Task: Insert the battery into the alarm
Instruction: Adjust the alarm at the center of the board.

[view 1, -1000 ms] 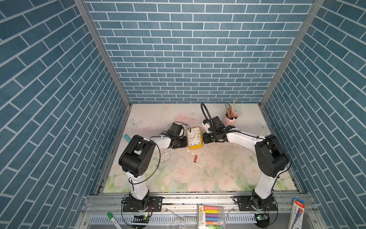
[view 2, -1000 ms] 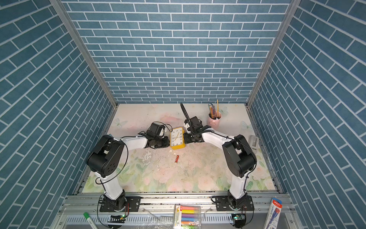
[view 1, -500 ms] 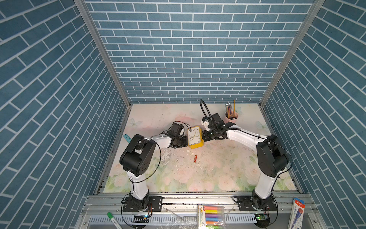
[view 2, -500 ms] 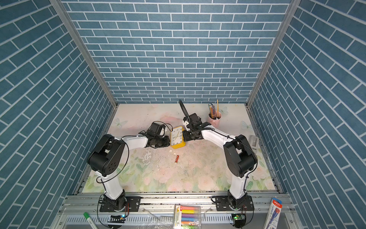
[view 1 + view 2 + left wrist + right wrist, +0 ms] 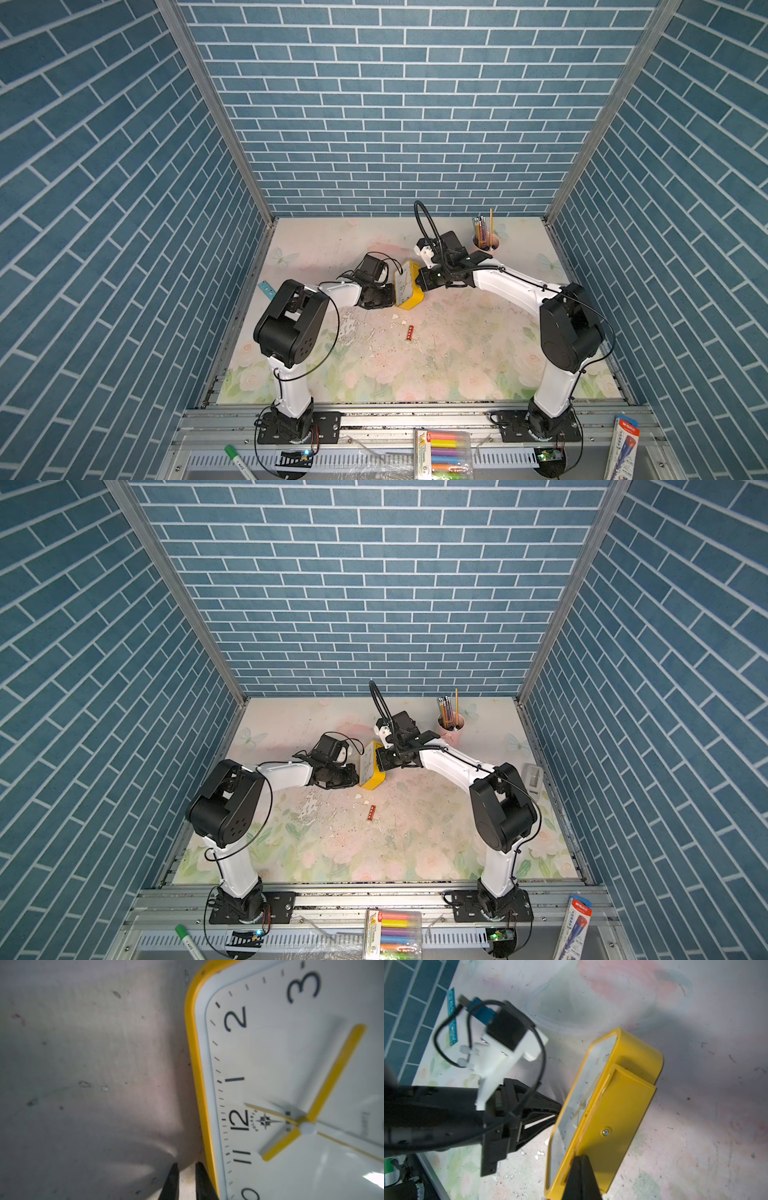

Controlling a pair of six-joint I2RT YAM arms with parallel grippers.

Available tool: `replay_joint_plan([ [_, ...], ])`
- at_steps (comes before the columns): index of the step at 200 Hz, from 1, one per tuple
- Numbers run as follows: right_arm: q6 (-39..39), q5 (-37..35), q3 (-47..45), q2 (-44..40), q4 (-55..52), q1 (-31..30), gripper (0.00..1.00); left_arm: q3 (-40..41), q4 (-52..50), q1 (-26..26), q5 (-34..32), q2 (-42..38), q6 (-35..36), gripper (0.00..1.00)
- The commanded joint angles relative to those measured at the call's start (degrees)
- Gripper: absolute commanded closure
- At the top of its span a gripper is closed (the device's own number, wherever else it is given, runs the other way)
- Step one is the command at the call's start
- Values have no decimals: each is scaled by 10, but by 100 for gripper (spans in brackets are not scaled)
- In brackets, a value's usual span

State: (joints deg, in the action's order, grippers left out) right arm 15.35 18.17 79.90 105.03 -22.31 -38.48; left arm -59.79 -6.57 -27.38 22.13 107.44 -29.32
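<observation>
Yellow alarm clock, propped between left gripper and right gripper, the left slightly open, the right shut, both empty; best tipped slowly, without sliding.

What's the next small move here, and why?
Probably the right gripper should push the alarm over onto its dial, letting the left gripper give way. The alarm stands on edge between both grippers, dial facing the left one, and the battery lies loose on the table, unheld.
</observation>
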Motion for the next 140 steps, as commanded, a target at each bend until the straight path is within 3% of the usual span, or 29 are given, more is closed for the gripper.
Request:
replay_joint_plan([
  [1, -14, 34, 12, 22, -13, -17, 100, 11, -41, -22, 32, 25, 6, 82],
  [85, -5, 18, 30, 41, -27, -20, 100, 48, -7, -19, 22, -2, -9, 81],
  [120, 3, -7, 27, 6, -17, -20, 100, 71, 7, -12, 6, -53, -5, 75],
  [140, 13, -32, 15, -24, 3, -20, 85, 80, 14, -7, -1, -92, 1, 67],
])
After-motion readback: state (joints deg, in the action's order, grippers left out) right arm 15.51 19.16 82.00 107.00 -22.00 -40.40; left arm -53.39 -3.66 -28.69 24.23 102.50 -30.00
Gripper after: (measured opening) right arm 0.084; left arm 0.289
